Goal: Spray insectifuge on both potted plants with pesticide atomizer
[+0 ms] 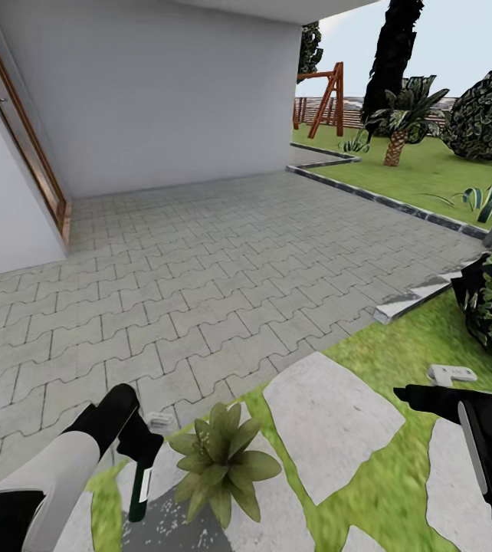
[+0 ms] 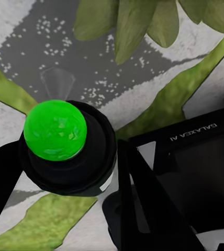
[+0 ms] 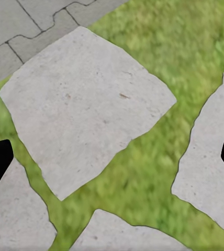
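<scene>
Setting: a garden (image 1: 430, 165) of green lawn, grey interlocking paving (image 1: 200, 261) and pale irregular stepping stones (image 1: 330, 425) is seen beside a white house wall.
Plant: a small potted plant (image 1: 221, 462) with broad pointed green leaves is stood on a stepping stone, white specks scattered on the stone near it.
Bottle: the dark spray-bottle pesticide atomizer (image 1: 140, 491) is clamped in the left gripper (image 2: 117, 172), just beside the plant, nozzle apparently aimed at the leaves so spray can reach them; its button top is shown green.
Free arm: the right gripper (image 3: 112, 157) is held with fingers apart over stones and grass, nothing carried.
</scene>
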Controlling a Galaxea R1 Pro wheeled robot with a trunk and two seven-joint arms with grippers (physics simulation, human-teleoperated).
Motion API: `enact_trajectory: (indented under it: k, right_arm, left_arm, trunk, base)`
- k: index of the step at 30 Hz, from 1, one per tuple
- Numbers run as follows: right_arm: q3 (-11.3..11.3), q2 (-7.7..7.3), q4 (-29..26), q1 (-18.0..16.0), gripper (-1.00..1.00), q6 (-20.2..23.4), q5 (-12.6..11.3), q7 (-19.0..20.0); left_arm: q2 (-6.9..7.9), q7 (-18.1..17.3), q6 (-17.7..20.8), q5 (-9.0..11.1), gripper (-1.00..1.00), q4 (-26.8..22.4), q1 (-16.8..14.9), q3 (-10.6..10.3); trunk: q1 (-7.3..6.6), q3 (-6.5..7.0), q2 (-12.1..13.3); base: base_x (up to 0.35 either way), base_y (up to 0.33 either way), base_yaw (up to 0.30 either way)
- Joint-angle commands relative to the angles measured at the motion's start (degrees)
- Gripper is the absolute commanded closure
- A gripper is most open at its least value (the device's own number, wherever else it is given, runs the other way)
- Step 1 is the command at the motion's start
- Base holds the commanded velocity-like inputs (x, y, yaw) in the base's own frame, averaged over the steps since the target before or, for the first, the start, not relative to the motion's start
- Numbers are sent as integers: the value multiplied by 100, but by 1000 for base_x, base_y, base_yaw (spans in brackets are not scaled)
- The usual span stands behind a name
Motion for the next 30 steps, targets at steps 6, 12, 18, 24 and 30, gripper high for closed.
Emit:
enact_trajectory:
  k: [6,12,18,24,30]
  right_arm:
    - [-3,-1,-4,-4,-100,21,60,56]
    - [-3,3,-4,-4,-100,21,60,57]
    - [-1,7,-3,-4,-100,21,65,58]
    - [-1,7,-6,-4,-100,21,68,58]
    - [-1,7,-7,-4,-100,21,69,58]
  left_arm:
    - [54,-50,19,-54,100,-7,24,-77]
    - [56,-50,19,-50,100,-7,85,-341]
    - [50,-50,19,-44,100,-7,103,-398]
    - [48,-50,19,-43,100,-7,106,-413]
    - [36,-50,19,-42,100,-7,106,-416]
  trunk:
    - [0,-5,-2]
    - [0,-5,-2]
    - [0,-5,-2]
    - [0,-5,-2]
    - [0,-5,-2]
  base:
    - [0,7,0]
    - [0,143,0]
    - [0,227,-35]
    - [0,87,-207]
    - [0,12,-231]
